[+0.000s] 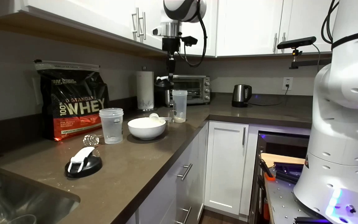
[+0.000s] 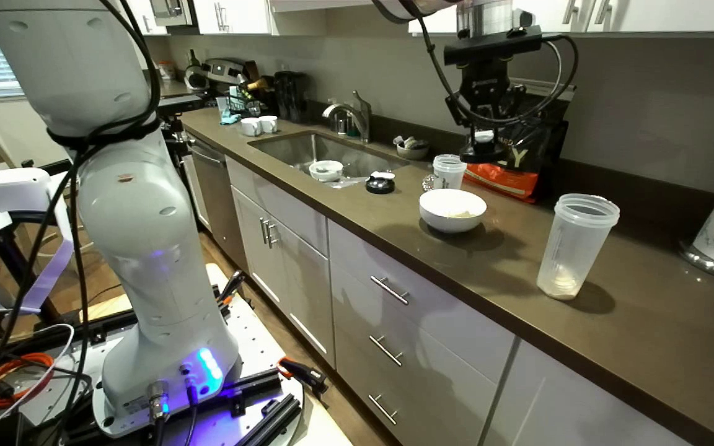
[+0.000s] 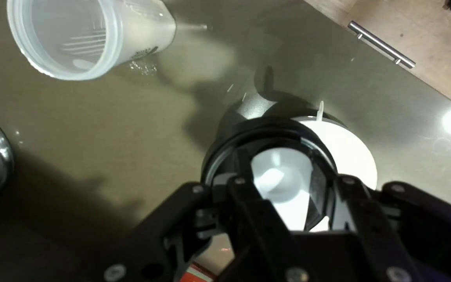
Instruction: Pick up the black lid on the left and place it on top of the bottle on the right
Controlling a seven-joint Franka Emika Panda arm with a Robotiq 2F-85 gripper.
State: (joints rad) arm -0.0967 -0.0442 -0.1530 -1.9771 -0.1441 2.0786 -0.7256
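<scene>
My gripper [image 1: 170, 74] is shut on a black lid [image 1: 162, 84] with a white flip cap and holds it in the air. The held lid also shows in an exterior view [image 2: 483, 150] and in the wrist view [image 3: 262, 124], where it partly covers the bowl. The bottle [image 1: 180, 104], a tall translucent tumbler with pale powder at its bottom, stands upright on the counter; it also shows in an exterior view [image 2: 578, 241] and at the wrist view's upper left [image 3: 143, 31]. The lid is higher than the bottle's rim and off to one side of it. The second black lid [image 1: 84, 166] lies near the sink.
A white bowl [image 2: 452, 210] with powder and a scoop [image 1: 154, 117] stands between the bottle and a shorter clear cup [image 1: 112, 127]. A whey bag [image 1: 76, 102], a wire whisk ball [image 1: 91, 140], a paper-towel roll [image 1: 145, 90] and a toaster oven [image 1: 194, 90] stand along the wall.
</scene>
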